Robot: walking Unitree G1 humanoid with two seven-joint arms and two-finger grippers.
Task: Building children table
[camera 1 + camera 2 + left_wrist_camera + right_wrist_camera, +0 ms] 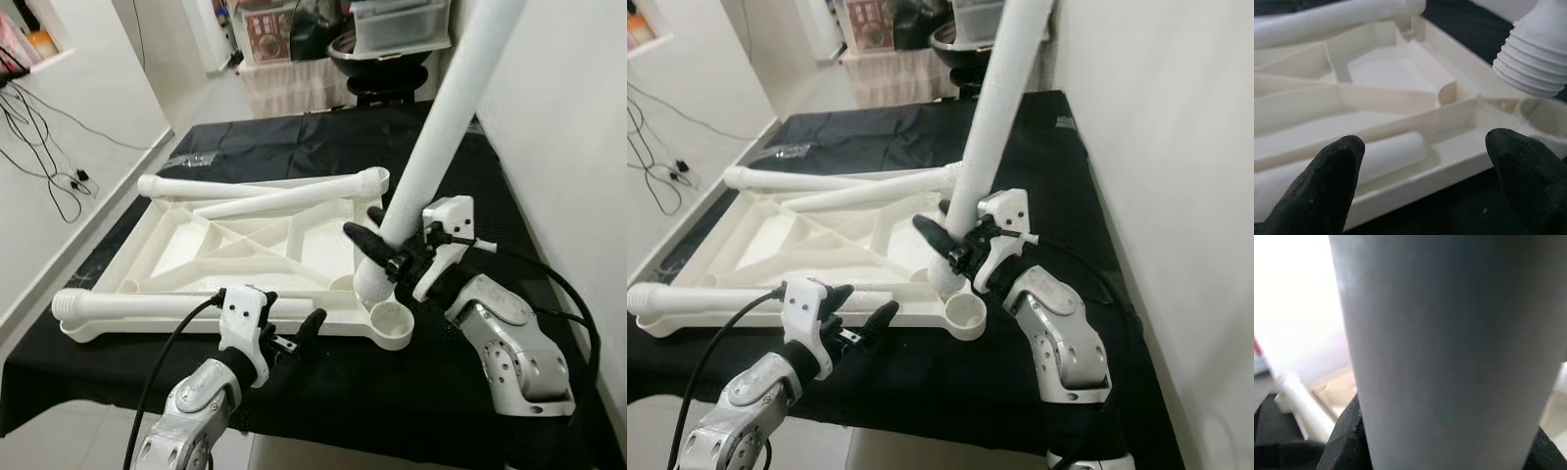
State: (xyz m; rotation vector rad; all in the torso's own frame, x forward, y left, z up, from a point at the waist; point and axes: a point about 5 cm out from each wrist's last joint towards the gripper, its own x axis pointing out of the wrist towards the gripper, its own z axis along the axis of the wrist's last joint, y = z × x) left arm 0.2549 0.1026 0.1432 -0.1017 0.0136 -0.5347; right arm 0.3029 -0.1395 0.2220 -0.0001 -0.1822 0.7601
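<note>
The white table top [186, 245] lies upside down on the black-covered table [323, 382]. My right gripper [390, 253] is shut on a white leg [441, 127], holding it nearly upright and leaning away. Its threaded end [1537, 58] hangs just above the round corner socket [392, 320] at the near right. My left gripper [291, 335] is open, hovering at the top's near edge beside a leg [147, 306] lying along it. Two more legs [274, 194] rest across the far side. In the right wrist view the held leg [1449, 347] passes between the fingers [1344, 440].
A white wall [568, 127] runs close along the table's right side. A small clear bag [191, 159] lies on the cloth at the far left. Behind the table stand a black stool with a basin [377, 59] and boxes. Cables [49, 166] hang against the wall at left.
</note>
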